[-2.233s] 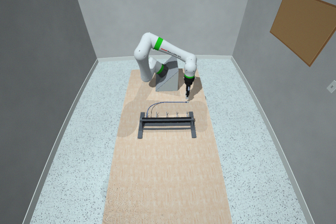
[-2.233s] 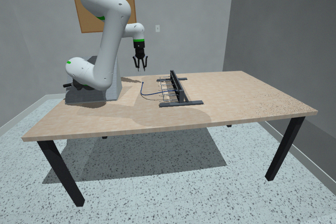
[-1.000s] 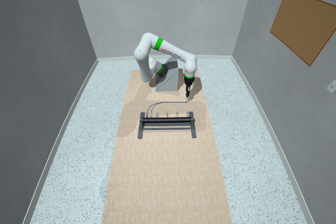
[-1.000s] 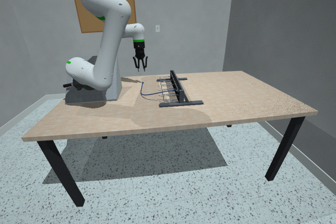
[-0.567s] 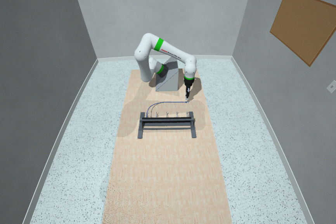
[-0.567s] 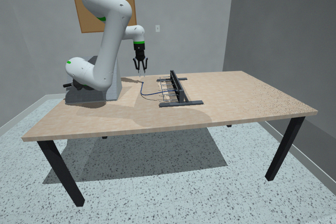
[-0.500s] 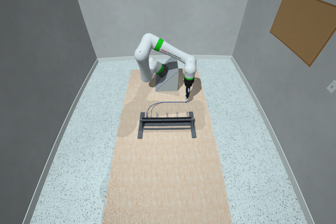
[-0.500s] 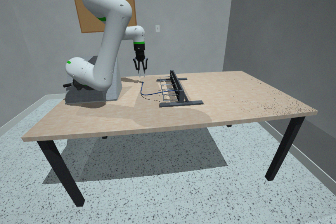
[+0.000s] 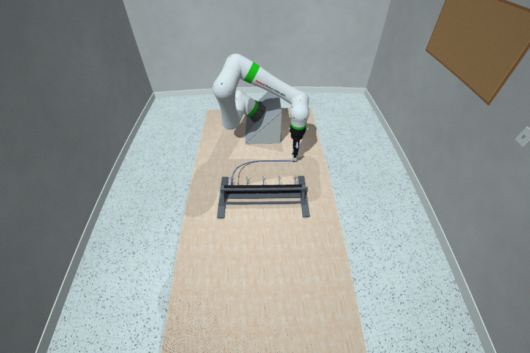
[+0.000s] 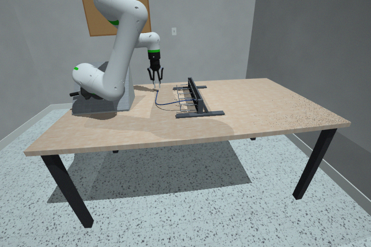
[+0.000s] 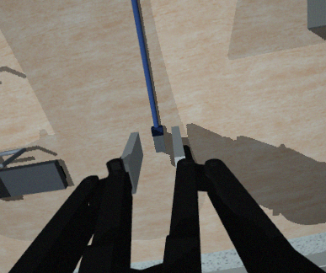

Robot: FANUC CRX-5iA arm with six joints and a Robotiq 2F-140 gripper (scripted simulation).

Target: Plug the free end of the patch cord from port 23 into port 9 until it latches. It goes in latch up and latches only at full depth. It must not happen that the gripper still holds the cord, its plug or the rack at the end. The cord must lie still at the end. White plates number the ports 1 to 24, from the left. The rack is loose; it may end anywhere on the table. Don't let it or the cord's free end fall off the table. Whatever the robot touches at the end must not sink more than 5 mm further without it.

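Your black two-finger claw (image 11: 157, 147) stands partly spread and grasps nothing: in the wrist view its grey pads (image 11: 133, 157) flank the small grey plug (image 11: 159, 143) at the free end of the thin blue patch cord (image 11: 146, 67), with a gap showing on the left side. The right pad sits just beside the plug; you cannot tell whether it touches. In the exterior view the claw (image 10: 156, 83) points straight down with its fingertips close to the light wooden table (image 10: 269, 103). From the plug, the cord runs away across the table top, then curves down into the left end, as the top view shows it, of the dark grey metal rack (image 9: 263, 194). The rack stands upright on its two feet, near the claw. The grey pedestal (image 9: 265, 126) carrying your white arm (image 9: 239, 83) is behind it.
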